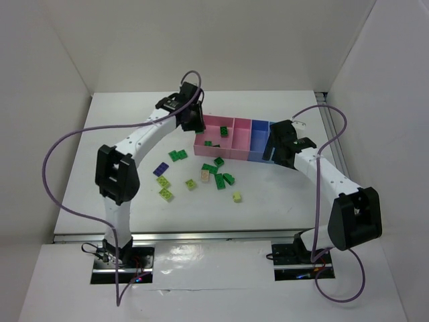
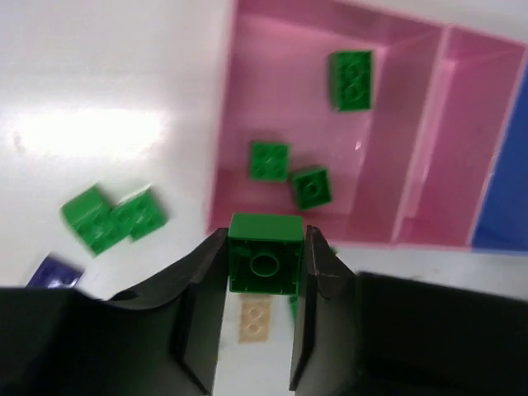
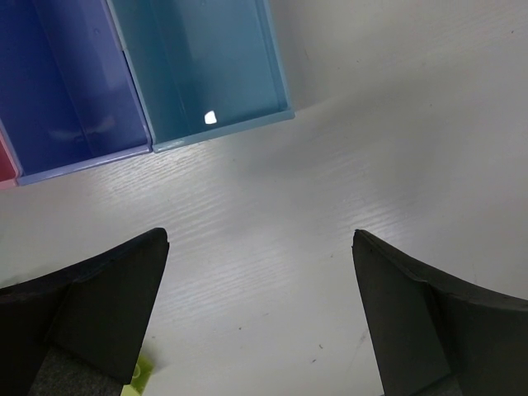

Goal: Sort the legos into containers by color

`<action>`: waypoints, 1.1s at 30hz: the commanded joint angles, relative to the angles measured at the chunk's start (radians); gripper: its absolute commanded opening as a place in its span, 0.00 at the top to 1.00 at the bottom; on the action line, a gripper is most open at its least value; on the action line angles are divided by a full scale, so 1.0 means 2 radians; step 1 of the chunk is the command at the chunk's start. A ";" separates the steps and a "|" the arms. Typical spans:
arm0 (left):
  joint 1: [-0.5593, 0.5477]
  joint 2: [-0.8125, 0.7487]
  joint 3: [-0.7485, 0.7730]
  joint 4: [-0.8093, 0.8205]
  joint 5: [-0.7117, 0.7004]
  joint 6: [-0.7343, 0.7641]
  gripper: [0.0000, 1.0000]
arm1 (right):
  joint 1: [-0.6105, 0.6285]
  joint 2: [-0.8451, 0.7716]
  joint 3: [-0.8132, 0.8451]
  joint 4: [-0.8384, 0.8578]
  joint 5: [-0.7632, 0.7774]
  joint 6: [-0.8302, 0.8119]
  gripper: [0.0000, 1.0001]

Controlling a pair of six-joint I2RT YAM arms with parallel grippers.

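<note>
My left gripper (image 2: 264, 247) is shut on a dark green lego (image 2: 266, 228), held just short of the near wall of the large pink container (image 2: 247, 91). Three dark green legos (image 2: 270, 161) lie inside that bin. Beside it are the narrower pink bin (image 2: 470, 124) and the blue bin (image 3: 66, 82). My right gripper (image 3: 257, 247) hangs open over bare table in front of the light blue bin (image 3: 198, 66). Loose legos lie in front of the bins: a green pair (image 1: 177, 155), a purple one (image 1: 161, 169), a beige one (image 1: 206, 176), and several yellow-green ones (image 1: 166, 194).
White walls enclose the table on three sides. A purple cable (image 1: 50, 154) loops out to the left of the left arm, and another (image 1: 335, 117) arches over the right arm. A metal rail (image 1: 201, 236) runs along the near edge.
</note>
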 commanded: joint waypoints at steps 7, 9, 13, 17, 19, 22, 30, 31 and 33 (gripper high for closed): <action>-0.004 0.155 0.216 -0.082 0.015 0.003 0.06 | 0.009 -0.014 0.004 0.006 0.012 0.010 0.00; -0.004 0.115 0.182 -0.082 -0.010 -0.002 0.10 | 0.009 -0.019 -0.001 0.006 0.012 0.010 0.00; 0.017 0.034 0.067 -0.071 -0.056 -0.031 0.34 | 0.009 -0.019 -0.005 0.011 0.008 0.010 0.00; 0.049 -0.042 -0.076 -0.042 -0.075 -0.059 0.41 | 0.009 -0.008 -0.005 0.017 0.008 0.005 0.00; 0.056 -0.059 -0.138 -0.033 -0.083 -0.073 0.40 | 0.013 0.005 -0.001 0.022 0.003 0.005 0.00; 0.061 -0.054 -0.172 -0.023 -0.067 -0.073 0.21 | 0.014 0.016 0.008 0.022 -0.001 0.005 0.00; 0.061 0.017 -0.140 -0.029 -0.045 -0.064 0.05 | 0.018 0.016 0.014 0.022 -0.002 0.005 0.00; 0.061 0.021 -0.140 -0.029 -0.045 -0.064 0.05 | 0.018 0.016 0.009 0.022 -0.002 0.005 0.00; 0.061 0.034 -0.134 -0.034 -0.057 -0.064 0.10 | 0.018 0.012 0.009 0.022 -0.002 0.005 0.00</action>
